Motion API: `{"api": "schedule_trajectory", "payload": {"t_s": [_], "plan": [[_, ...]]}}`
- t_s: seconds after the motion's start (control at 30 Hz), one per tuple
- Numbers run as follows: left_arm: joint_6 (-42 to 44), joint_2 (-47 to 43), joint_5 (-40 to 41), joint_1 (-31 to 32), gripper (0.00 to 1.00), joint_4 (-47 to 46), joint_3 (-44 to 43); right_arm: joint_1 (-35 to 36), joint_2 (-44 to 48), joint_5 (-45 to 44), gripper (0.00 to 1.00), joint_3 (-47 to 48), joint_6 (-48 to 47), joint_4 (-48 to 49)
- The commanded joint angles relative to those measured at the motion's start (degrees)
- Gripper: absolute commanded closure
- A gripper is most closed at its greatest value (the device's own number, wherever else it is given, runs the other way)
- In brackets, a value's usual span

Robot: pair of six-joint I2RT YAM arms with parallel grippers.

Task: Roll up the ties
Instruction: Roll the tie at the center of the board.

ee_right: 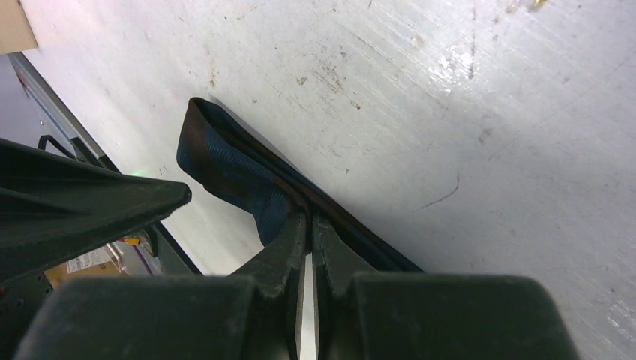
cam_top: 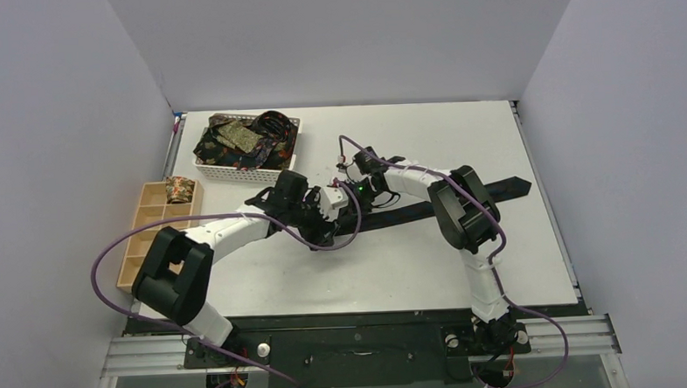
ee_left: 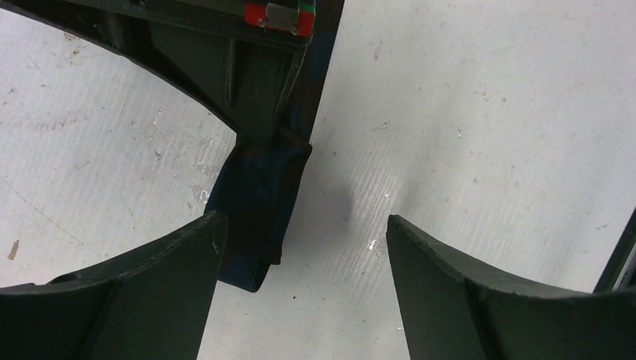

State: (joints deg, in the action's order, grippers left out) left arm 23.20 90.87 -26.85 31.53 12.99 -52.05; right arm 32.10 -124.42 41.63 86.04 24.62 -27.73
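Observation:
A long black tie (cam_top: 463, 197) lies across the middle of the table toward the right edge. Its left end is folded over into a short loop (ee_right: 225, 166). My right gripper (ee_right: 309, 217) is shut on the tie just behind that fold; it sits mid-table in the top view (cam_top: 352, 192). My left gripper (ee_left: 304, 225) is open and empty, its fingers (ee_left: 150, 289) straddling the table beside the folded end (ee_left: 259, 202); in the top view it sits right next to the right one (cam_top: 329, 207). A small patterned rolled tie (cam_top: 180, 190) sits in the tray's far compartment.
A white lattice basket (cam_top: 234, 171) at the back left holds several patterned ties (cam_top: 237, 136). A pale wooden compartment tray (cam_top: 149, 233) stands along the left edge. Purple cables loop off both arms. Grey walls close in the left, right and back.

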Motion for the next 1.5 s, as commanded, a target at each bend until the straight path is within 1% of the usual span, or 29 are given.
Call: {"api": "schedule_trajectory", "payload": {"t_s": [0.0,0.07,0.2,0.23,0.27,0.3,0.33,0.4,0.5,0.6,0.73,0.83,0.93,1.07,1.1,1.13,1.17,1.2,1.23,1.27,1.3,1.33,1.37,1.4,1.47], "plan": [[8.7,-2.0,-1.0,0.0,0.24,2.4,-0.6,-1.1,-1.2,-0.8,1.00,0.6,-3.1,-3.0],[8.0,-4.7,-2.4,0.1,0.24,1.1,2.4,-1.3,-1.4,-0.6,1.00,0.5,-4.7,-4.1],[5.4,-11.2,-4.4,0.0,0.18,-5.6,8.6,-1.7,-1.3,-0.3,1.00,-0.2,-6.7,-5.8],[4.4,-12.1,-4.9,0.2,0.16,-8.1,9.2,-1.8,-1.2,-0.1,1.00,-0.3,-7.0,-6.0],[1.4,-12.2,-4.8,0.3,0.16,-9.6,9.8,-2.0,-1.2,0.0,1.00,-0.5,-7.5,-6.3],[-0.5,-11.8,-4.7,0.3,0.15,-14.0,10.0,-2.2,-1.2,0.3,1.00,-0.7,-7.7,-6.4],[-3.8,-11.3,-4.5,0.2,0.15,-16.0,10.3,-2.6,-1.1,0.4,1.00,-0.9,-8.1,-6.6],[-5.9,-8.5,-5.1,0.2,0.14,-21.6,10.0,-2.9,-1.1,1.1,1.00,-1.2,-8.7,-6.9],[-6.4,-5.2,-5.7,0.2,0.12,-26.5,10.2,-3.1,-1.1,1.9,1.00,-1.5,-9.2,-7.3],[-6.4,-1.5,-6.2,0.4,0.06,-28.2,10.3,-3.1,-0.6,2.4,1.00,-1.2,-9.4,-7.4],[-6.1,2.4,-4.1,0.5,0.04,-31.1,11.1,-3.2,0.1,3.0,1.00,-1.2,-9.6,-7.6],[-3.7,5.1,-2.6,1.9,0.05,-31.4,10.5,-3.2,0.9,3.6,1.00,-2.0,-10.0,-7.6],[-0.6,7.9,0.7,5.1,0.10,-29.9,9.8,-3.1,1.6,3.9,1.00,-2.6,-10.3,-7.5],[-0.7,11.2,7.7,8.4,0.20,-29.2,8.0,-3.2,3.1,4.7,1.00,-3.1,-10.7,-7.6],[-1.2,12.0,9.1,8.6,0.26,-29.3,7.7,-3.2,3.4,5.0,1.00,-3.2,-10.7,-7.6],[-2.2,12.3,9.5,8.6,0.28,-29.4,7.3,-3.3,4.0,5.0,1.00,-3.5,-10.7,-7.7],[-2.5,12.8,9.9,8.7,0.35,-29.2,7.1,-3.4,4.3,5.3,1.00,-3.7,-10.8,-7.8],[-2.5,13.0,9.9,8.7,0.39,-29.1,6.9,-3.5,4.8,5.5,1.00,-3.9,-10.9,-8.1],[-2.5,13.0,9.7,8.8,0.46,-28.9,7.0,-3.8,5.0,6.0,1.00,-3.9,-11.0,-8.4],[-2.3,13.0,9.2,8.8,0.52,-28.4,7.0,-4.5,5.6,6.9,0.99,-3.6,-11.3,-9.2],[-2.1,12.8,8.9,8.8,0.55,-28.1,7.0,-5.7,6.0,7.2,0.96,-3.1,-11.5,-9.6],[-1.8,12.8,8.3,8.8,0.59,-27.4,6.9,-6.5,6.8,7.7,0.90,-2.7,-12.5,-11.2],[-1.4,12.8,8.1,8.8,0.61,-27.0,6.8,-8.4,7.7,7.8,0.87,-1.3,-13.4,-12.2],[-1.2,13.0,7.7,8.9,0.64,-26.6,6.6,-9.3,8.1,7.8,0.80,-0.6,-15.4,-15.0],[-0.6,13.5,7.1,9.0,0.67,-25.8,6.0,-12.2,8.8,7.0,0.75,2.3,-19.3,-19.8]]}}
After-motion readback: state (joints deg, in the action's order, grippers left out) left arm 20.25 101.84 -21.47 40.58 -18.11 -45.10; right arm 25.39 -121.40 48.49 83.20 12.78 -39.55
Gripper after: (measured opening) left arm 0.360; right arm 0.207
